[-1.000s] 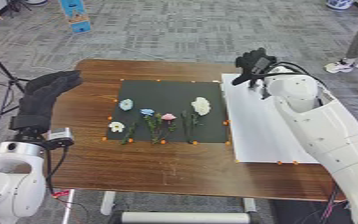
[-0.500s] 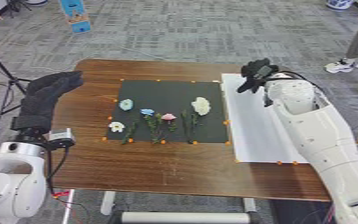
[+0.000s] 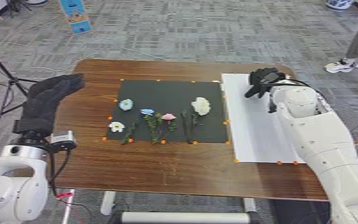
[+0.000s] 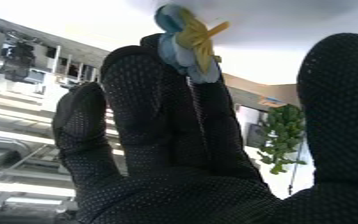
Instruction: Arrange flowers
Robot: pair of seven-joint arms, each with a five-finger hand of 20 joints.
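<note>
Flowers lying on the dark mat; right hand over the white sheet, thumb and fingers apart, blue-and-yellow bloom at its fingertips; left hand, fingers extended.

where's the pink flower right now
In the head view, the pink flower lies on the dark mat, between the small blue flower on its left and the larger white flower on its right.
</note>
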